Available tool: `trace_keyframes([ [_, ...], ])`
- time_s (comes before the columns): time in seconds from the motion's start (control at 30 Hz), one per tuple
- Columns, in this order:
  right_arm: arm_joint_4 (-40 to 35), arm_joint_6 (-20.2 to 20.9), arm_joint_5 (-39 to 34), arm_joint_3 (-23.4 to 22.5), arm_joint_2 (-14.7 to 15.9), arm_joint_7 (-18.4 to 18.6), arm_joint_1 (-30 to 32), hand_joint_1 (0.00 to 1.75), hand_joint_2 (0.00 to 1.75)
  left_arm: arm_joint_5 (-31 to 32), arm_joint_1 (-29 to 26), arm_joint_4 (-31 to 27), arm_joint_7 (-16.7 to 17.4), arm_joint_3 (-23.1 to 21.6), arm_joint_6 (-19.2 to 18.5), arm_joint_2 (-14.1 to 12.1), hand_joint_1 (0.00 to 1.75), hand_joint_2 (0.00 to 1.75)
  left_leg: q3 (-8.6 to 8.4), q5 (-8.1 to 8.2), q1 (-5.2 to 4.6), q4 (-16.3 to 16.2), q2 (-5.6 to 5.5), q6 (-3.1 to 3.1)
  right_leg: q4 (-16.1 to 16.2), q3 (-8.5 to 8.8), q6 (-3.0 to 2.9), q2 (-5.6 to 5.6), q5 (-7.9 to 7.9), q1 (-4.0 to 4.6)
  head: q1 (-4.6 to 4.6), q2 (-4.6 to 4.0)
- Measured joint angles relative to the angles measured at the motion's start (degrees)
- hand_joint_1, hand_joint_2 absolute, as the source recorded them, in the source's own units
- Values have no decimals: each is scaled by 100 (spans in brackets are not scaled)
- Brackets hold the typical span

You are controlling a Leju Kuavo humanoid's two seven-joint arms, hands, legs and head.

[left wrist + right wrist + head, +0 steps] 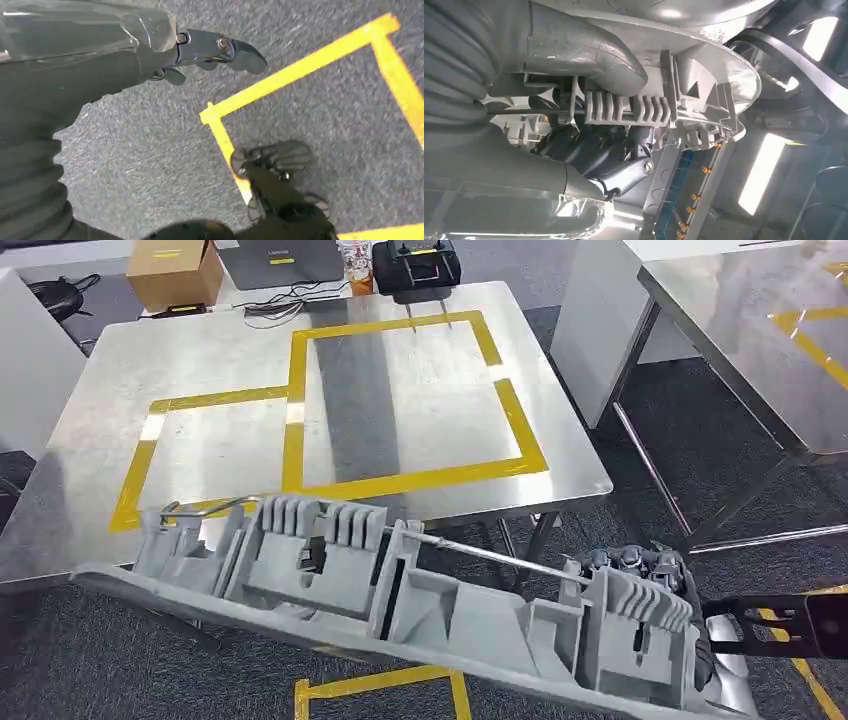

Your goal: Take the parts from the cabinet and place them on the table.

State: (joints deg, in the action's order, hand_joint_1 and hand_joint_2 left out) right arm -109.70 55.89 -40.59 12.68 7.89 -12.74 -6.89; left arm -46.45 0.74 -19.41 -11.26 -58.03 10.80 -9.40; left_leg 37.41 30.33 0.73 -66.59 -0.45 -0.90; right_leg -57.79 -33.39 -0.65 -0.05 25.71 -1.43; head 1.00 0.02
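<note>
The long grey ribbed plastic part (400, 590) is being gripped at its lower-right end alone by the right hand (640, 565), the left hand (210, 50) is being held empty with fingers apart, and the unsupported far end is being risked against the edge of the steel table with yellow tape (560, 440).

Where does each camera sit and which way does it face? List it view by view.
Head view: high on the body, looking down at the steel table; right hand holds the long grey part.
Left wrist view: behind the left hand, facing carpet and yellow tape.
Right wrist view: behind the right hand, which grips the part.
Head and right wrist views share that part.
</note>
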Motion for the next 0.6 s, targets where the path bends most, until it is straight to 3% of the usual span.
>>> trace_keyframes([
  [0.07, 0, 0, 4, 0, 2, -4, 5, 166, 175, 0, -8, 0, 0, -2, -7, -7, 0, 175, 500, 260, 6, -863, 14, -27, -1, 12, -30, 1, 33, 20, 4, 2],
  [0.1, 2, 0, 18, 4, 2, -4, 5, 166, 175, 0, -9, 0, 0, -2, -7, -4, 0, 175, 611, 209, 6, -980, 14, -21, -1, 31, -28, 3, 53, 25, 4, 0],
  [0.13, 2, 4, 26, 7, 4, -4, 4, 166, 175, 0, -9, 0, 0, 0, -7, -7, 0, 175, 559, 29, 5, -796, 14, -6, -1, 66, -22, 5, 79, 30, 5, 0],
  [0.2, 2, 11, 28, 9, 7, -15, -15, 166, 175, 0, -9, 0, 0, 4, -7, -13, 0, 175, 104, -534, -5, 181, 16, 64, 2, 172, -6, 5, 145, 45, 4, 2],
  [0.23, 2, 15, 28, 11, 4, -17, -38, 166, 175, 0, -9, 0, -2, 4, -7, -24, 0, 175, -128, -731, -35, 656, 37, 137, 11, 207, 6, 4, 174, 45, 2, 0],
  [0.27, 2, 20, 35, 11, 4, -22, -63, 166, 175, 0, -4, 2, -2, 9, -7, -42, 0, 175, -214, -572, -69, 790, 66, 169, 16, 225, 41, 2, 200, 82, -4, 0],
  [0.33, 2, 31, 44, 20, 9, -35, -86, 166, 175, 0, -2, 2, -20, 24, -7, -39, 0, 175, -237, -515, -108, 882, 67, 227, 83, 256, 110, 0, 220, 69, 0, 0],
  [0.37, 4, 39, 50, 22, 11, -35, -83, 166, 175, 0, -19, 2, -20, 33, -9, -42, 0, 175, -266, -503, -110, 931, 59, 273, -17, 279, 194, 0, 132, 73, 4, 2],
  [0.4, 4, 46, 52, 24, 15, -42, -100, 166, 175, 0, -26, 2, -20, 37, -9, -48, 0, 175, -361, -486, -94, 950, 35, 326, -11, 332, 227, -6, 155, 73, -2, 0],
  [0.47, 2, 55, 61, 33, 26, -52, -127, 166, 175, 0, -30, 2, -35, 46, -9, -44, 0, 175, -542, -498, -59, 999, 30, 367, -411, 131, 209, 6, 308, 55, -24, 0],
  [0.5, 2, 61, 61, 33, 33, -59, -133, 166, 175, 0, -24, 2, -37, 48, -9, -42, 0, 175, -557, -482, -60, 999, 24, 388, -816, -120, 211, 5, 395, 54, -33, 0],
  [0.57, 4, 63, 59, 39, 42, -85, -117, 166, 175, 0, -27, 2, -39, 57, -9, -35, 0, 175, -582, -446, -62, 997, 6, 395, -1656, -717, 189, 5, 729, 53, -33, 0],
  [0.6, 7, 63, 66, 42, 46, -87, -117, 166, 175, 0, -32, 2, -39, 61, -13, -33, 0, 175, -608, -414, -61, 996, -1, 392, -1801, -892, 207, 4, 807, 46, -33, 0],
])
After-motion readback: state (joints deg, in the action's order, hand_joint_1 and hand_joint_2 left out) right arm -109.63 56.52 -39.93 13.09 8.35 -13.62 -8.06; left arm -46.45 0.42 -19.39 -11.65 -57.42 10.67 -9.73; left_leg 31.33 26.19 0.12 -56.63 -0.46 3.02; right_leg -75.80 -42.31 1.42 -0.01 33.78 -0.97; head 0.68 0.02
